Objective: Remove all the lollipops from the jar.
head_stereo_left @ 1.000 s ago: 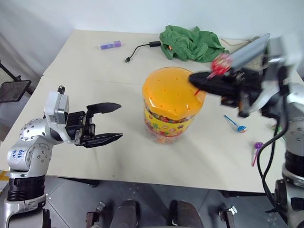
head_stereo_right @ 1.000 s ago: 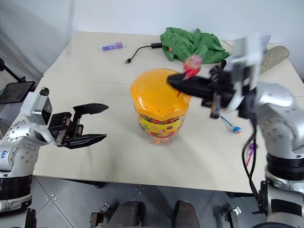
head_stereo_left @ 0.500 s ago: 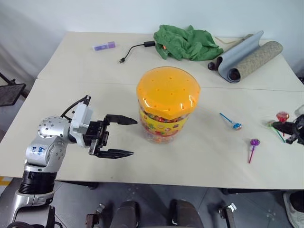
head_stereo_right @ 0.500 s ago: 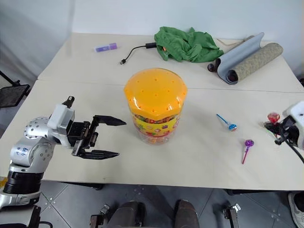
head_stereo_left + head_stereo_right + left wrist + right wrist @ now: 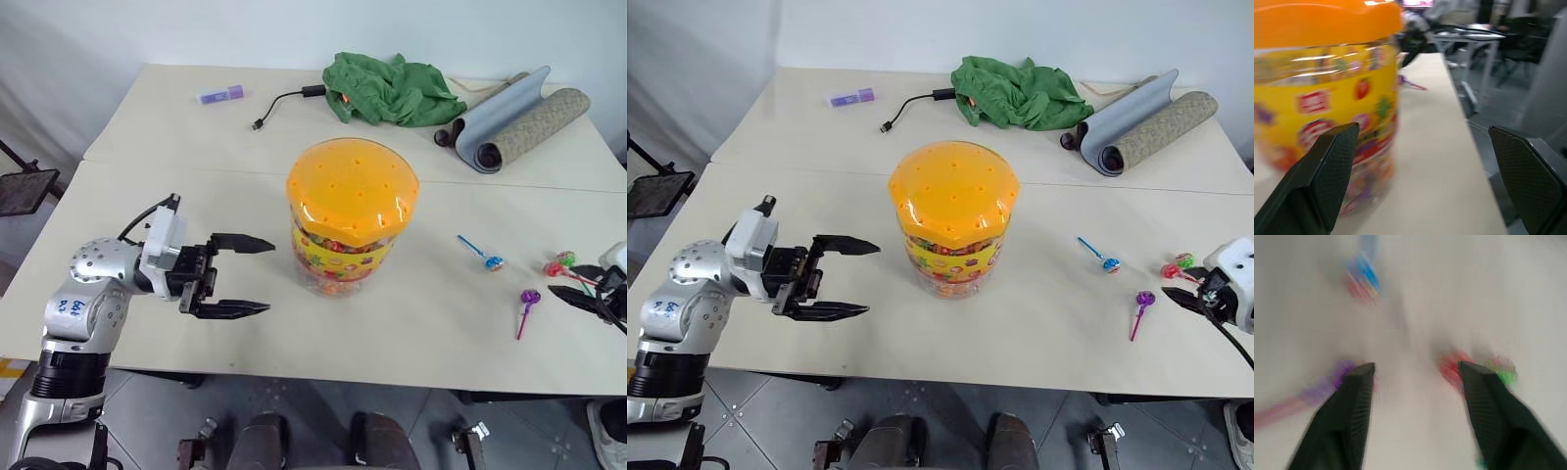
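The jar [image 5: 345,257] stands mid-table, a clear tub with a printed label and an orange holed lid [image 5: 353,184]. My left gripper [image 5: 269,275] hangs open just left of it, fingers level and pointing at its wall; in the left wrist view the jar [image 5: 1317,98] sits beside one finger. Several lollipops lie on the table to the right: blue [image 5: 495,262], purple [image 5: 530,297], red [image 5: 554,268] and green [image 5: 566,258]. My right gripper [image 5: 566,279] is open at the table's right edge, low over the red and green ones, holding nothing.
At the back of the table lie a green cloth [image 5: 392,88], a rolled grey mat [image 5: 514,117], a black cable [image 5: 284,101] and a purple marker [image 5: 222,94]. A seam crosses the table behind the jar.
My right gripper, shut on the red lollipop above the lid, swung right and down to the table edge and opened; the red lollipop now lies beside the green one. The left gripper sank slightly.
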`<move>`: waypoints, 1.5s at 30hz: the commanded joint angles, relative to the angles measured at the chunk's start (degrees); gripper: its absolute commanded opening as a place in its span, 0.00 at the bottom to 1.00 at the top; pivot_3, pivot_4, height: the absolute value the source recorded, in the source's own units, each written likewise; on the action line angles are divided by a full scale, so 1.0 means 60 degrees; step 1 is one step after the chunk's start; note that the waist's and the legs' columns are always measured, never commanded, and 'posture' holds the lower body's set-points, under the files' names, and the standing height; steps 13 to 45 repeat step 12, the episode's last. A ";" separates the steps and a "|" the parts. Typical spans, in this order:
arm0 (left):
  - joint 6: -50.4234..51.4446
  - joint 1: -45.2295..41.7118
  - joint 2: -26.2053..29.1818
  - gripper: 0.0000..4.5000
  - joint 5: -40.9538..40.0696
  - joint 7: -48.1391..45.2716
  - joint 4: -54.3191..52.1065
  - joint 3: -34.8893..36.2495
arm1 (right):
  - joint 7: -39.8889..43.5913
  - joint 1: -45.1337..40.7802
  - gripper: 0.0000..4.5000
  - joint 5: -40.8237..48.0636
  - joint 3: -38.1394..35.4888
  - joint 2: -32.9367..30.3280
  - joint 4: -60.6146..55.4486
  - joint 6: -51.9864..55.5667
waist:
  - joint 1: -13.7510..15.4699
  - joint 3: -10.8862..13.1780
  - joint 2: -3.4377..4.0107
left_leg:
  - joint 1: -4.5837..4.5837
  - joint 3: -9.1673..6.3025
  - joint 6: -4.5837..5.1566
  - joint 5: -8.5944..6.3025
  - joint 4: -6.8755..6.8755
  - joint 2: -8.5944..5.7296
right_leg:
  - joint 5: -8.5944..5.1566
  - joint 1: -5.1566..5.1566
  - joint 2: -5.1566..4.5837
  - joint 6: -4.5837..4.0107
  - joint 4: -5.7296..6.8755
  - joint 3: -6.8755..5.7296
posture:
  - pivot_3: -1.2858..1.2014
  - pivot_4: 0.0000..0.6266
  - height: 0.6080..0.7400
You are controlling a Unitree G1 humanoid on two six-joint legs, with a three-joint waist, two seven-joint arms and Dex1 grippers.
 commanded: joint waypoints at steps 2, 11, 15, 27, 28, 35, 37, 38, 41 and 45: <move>-0.1132 0.0419 -0.0001 1.00 0.1047 0.1014 0.0698 0.0580 | 0.0784 0.0124 0.98 0.1147 -0.0811 0.0768 -0.1397 -0.1443 | -0.0014 0.0000 0.0000 | 0.0009 0.0002 0.0000 0.0000 -0.0003 0.0002 | 0.0000 0.0003 0.0002 0.0000 -0.0002 0.0001 | 0.52 0.24 1.00; -0.2559 0.1783 -0.0193 1.00 0.2328 0.2404 0.1008 0.0820 | 0.0730 0.1358 0.99 0.1330 0.1381 0.2541 -0.4838 -0.1366 | 0.0092 0.0000 -0.0002 | 0.0013 -0.0023 0.0000 -0.0002 -0.0006 -0.0005 | 0.0000 0.0004 -0.0003 0.0000 0.0006 0.0001 | 0.52 0.24 1.00; -0.2598 0.1981 -0.0218 1.00 0.2448 0.2662 0.0913 0.0867 | 0.0543 0.1422 0.99 0.1219 0.1412 0.2757 -0.4678 -0.1490 | 0.0092 0.0000 -0.0002 | 0.0010 -0.0022 0.0003 -0.0003 0.0001 -0.0010 | 0.0002 0.0008 -0.0006 0.0004 0.0007 0.0000 | 0.52 0.24 1.00; -0.2598 0.1981 -0.0218 1.00 0.2448 0.2662 0.0913 0.0867 | 0.0543 0.1422 0.99 0.1219 0.1412 0.2757 -0.4678 -0.1490 | 0.0092 0.0000 -0.0002 | 0.0010 -0.0022 0.0003 -0.0003 0.0001 -0.0010 | 0.0002 0.0008 -0.0006 0.0004 0.0007 0.0000 | 0.52 0.24 1.00; -0.2598 0.1981 -0.0218 1.00 0.2448 0.2662 0.0913 0.0867 | 0.0543 0.1422 0.99 0.1219 0.1412 0.2757 -0.4678 -0.1490 | 0.0092 0.0000 -0.0002 | 0.0010 -0.0022 0.0003 -0.0003 0.0001 -0.0010 | 0.0002 0.0008 -0.0006 0.0004 0.0007 0.0000 | 0.52 0.24 1.00; -0.2598 0.1981 -0.0218 1.00 0.2448 0.2662 0.0913 0.0867 | 0.0543 0.1422 0.99 0.1219 0.1412 0.2757 -0.4678 -0.1490 | 0.0092 0.0000 -0.0002 | 0.0010 -0.0022 0.0003 -0.0003 0.0001 -0.0010 | 0.0002 0.0008 -0.0006 0.0004 0.0007 0.0000 | 0.52 0.24 1.00; -0.2598 0.1981 -0.0218 1.00 0.2448 0.2662 0.0913 0.0867 | 0.0543 0.1422 0.99 0.1219 0.1412 0.2757 -0.4678 -0.1490 | 0.0092 0.0000 -0.0002 | 0.0010 -0.0022 0.0003 -0.0003 0.0001 -0.0010 | 0.0002 0.0008 -0.0006 0.0004 0.0007 0.0000 | 0.52 0.24 1.00; -0.2598 0.1981 -0.0218 1.00 0.2448 0.2662 0.0913 0.0867 | 0.0543 0.1422 0.99 0.1219 0.1412 0.2757 -0.4678 -0.1490 | 0.0092 0.0000 -0.0002 | 0.0010 -0.0022 0.0003 -0.0003 0.0001 -0.0010 | 0.0002 0.0008 -0.0006 0.0004 0.0007 0.0000 | 0.52 0.24 1.00; -0.2598 0.1981 -0.0218 1.00 0.2448 0.2662 0.0913 0.0867 | 0.0543 0.1422 0.99 0.1219 0.1412 0.2757 -0.4678 -0.1490 | 0.0092 0.0000 -0.0002 | 0.0010 -0.0022 0.0003 -0.0003 0.0001 -0.0010 | 0.0002 0.0008 -0.0006 0.0004 0.0007 0.0000 | 0.52 0.24 1.00; -0.2598 0.1981 -0.0218 1.00 0.2448 0.2662 0.0913 0.0867 | 0.0543 0.1422 0.99 0.1219 0.1412 0.2757 -0.4678 -0.1490 | 0.0092 0.0000 -0.0002 | 0.0010 -0.0022 0.0003 -0.0003 0.0001 -0.0010 | 0.0002 0.0008 -0.0006 0.0004 0.0007 0.0000 | 0.52 0.24 1.00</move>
